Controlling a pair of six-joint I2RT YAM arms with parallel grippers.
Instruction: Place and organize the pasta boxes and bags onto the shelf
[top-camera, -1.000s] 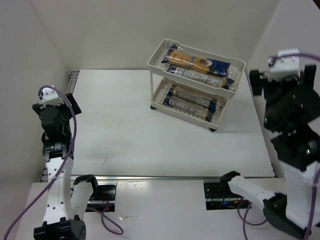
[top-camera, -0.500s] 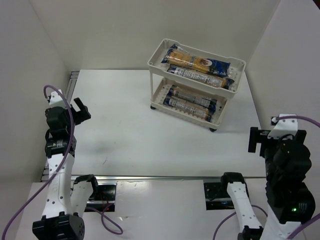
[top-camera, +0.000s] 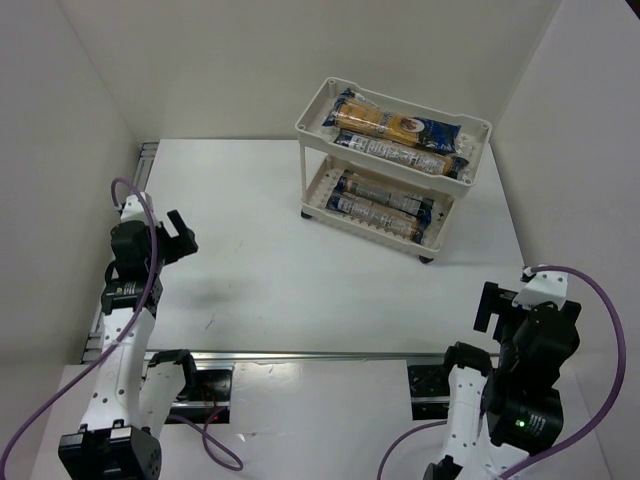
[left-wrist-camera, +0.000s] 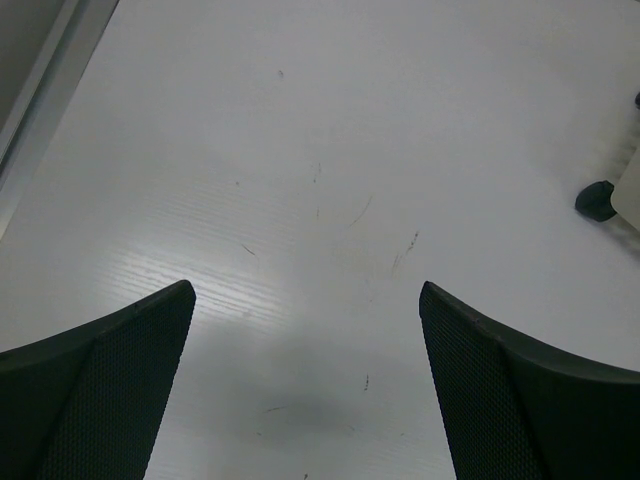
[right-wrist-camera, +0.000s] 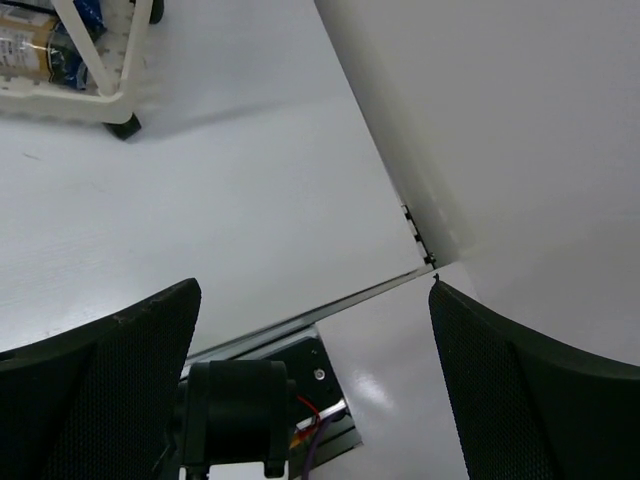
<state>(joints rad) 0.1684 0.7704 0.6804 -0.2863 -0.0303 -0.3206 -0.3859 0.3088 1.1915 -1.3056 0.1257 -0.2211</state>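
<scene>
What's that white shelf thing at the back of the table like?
The shelf is a cream-white, plastic-looking rack: two perforated trays with raised rims on corner posts. It stands upright on small dark feet on the table, far right, turned at a slant. Yellow pasta packets lie in both trays. Nothing else touches it.

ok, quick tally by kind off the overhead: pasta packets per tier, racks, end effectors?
Pasta packets, upper tier: 3 in view
Pasta packets, lower tier: 2 in view
Two-tier rack: 1
End effectors: 2 (left end effector, right end effector, both open, empty)
Total: 8; any further packet hidden in the rack can't be told.
</scene>
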